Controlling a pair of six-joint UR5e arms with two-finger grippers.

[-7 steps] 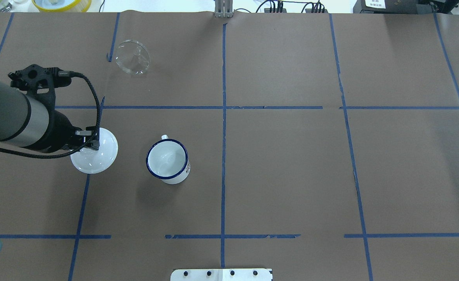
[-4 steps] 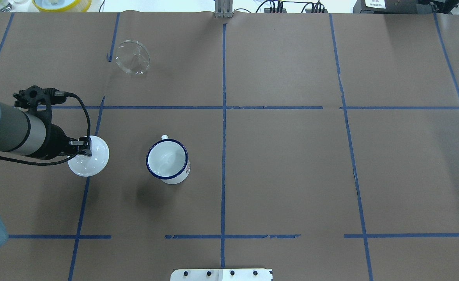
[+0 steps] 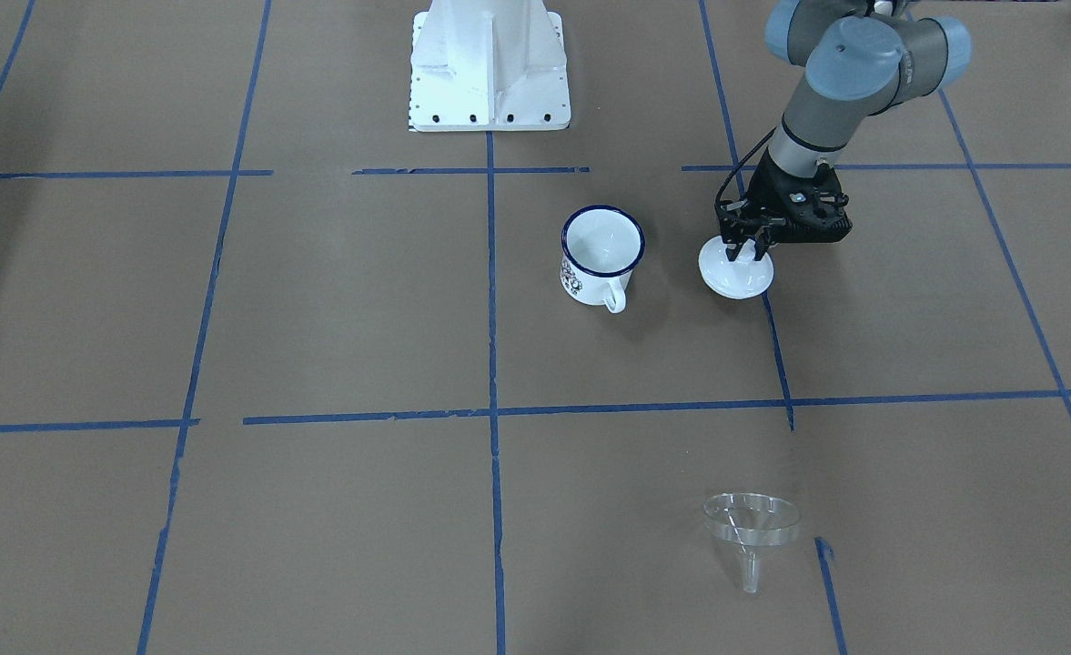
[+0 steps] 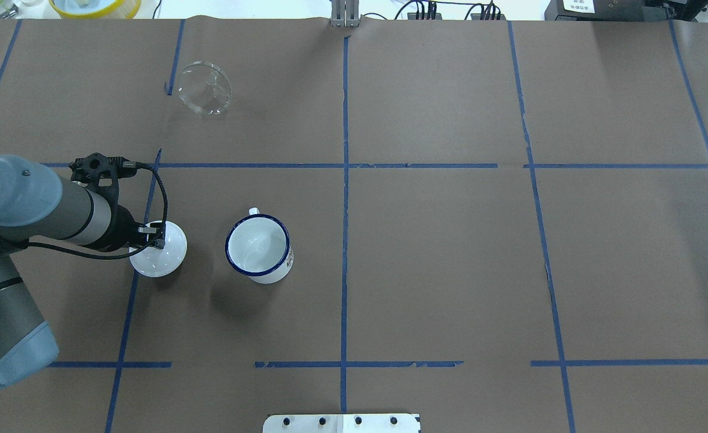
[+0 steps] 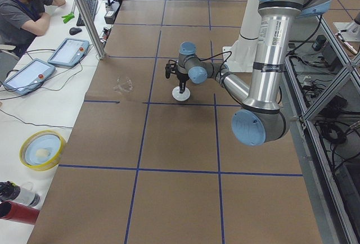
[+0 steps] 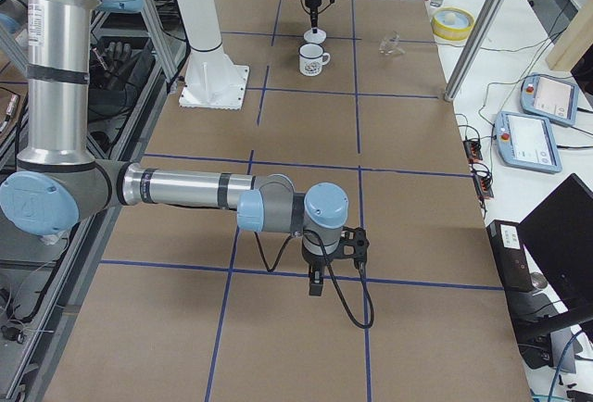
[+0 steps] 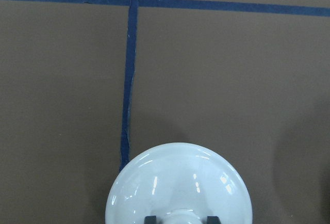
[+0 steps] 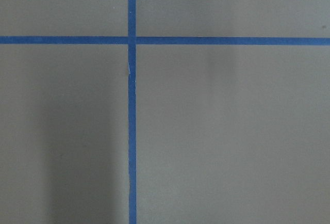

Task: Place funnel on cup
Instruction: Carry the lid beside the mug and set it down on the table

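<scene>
While clamped shut on knob of lid [image 3: 735, 275] with left gripper [image 3: 742, 249], rated funnel [image 3: 752, 520] as light, stiff, slick and crackable; best pinched across cone rim, not thin spout.

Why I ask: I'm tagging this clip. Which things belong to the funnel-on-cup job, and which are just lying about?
Job: funnel, cup, left gripper; white lid, held by its knob in that gripper.
Lying about: yellow dish beyond the table's far edge.
</scene>
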